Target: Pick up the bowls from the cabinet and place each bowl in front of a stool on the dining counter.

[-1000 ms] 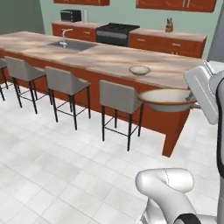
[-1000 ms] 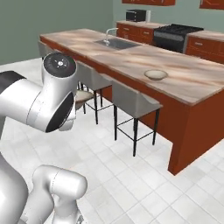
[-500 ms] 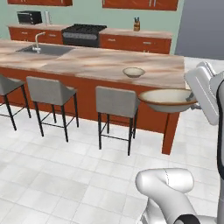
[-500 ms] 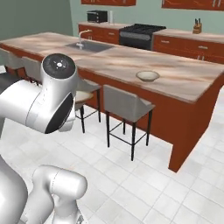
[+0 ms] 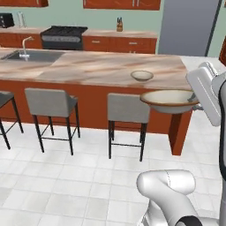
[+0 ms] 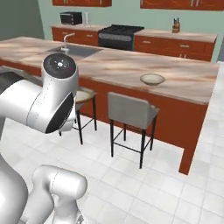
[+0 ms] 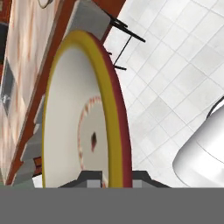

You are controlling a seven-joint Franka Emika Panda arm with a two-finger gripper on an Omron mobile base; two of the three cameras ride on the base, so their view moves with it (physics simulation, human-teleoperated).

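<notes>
My gripper (image 5: 193,99) is shut on the rim of a cream bowl (image 5: 167,100), which hangs level in the air off the dining counter's right end. In the hand view this bowl (image 7: 83,122) stands edge-on between my fingertips (image 7: 94,176). A second, like bowl (image 5: 142,75) (image 6: 152,79) rests on the dining counter (image 5: 97,66) near its front edge, behind a grey stool (image 5: 128,108) (image 6: 131,109). Another stool (image 5: 50,102) stands further left.
A steel sink with faucet (image 5: 26,52) is set into the counter's left part. Behind are a black stove (image 5: 64,33), drawer cabinets, a knife block (image 5: 119,24), wall cabinets (image 5: 121,3) and a grey fridge (image 5: 190,26). White tiled floor (image 5: 66,185) lies in front of the stools.
The base has driven and turned, so the whole scene has shifted; the counter now runs more squarely across the view. The held bowl keeps its place in my grip.
</notes>
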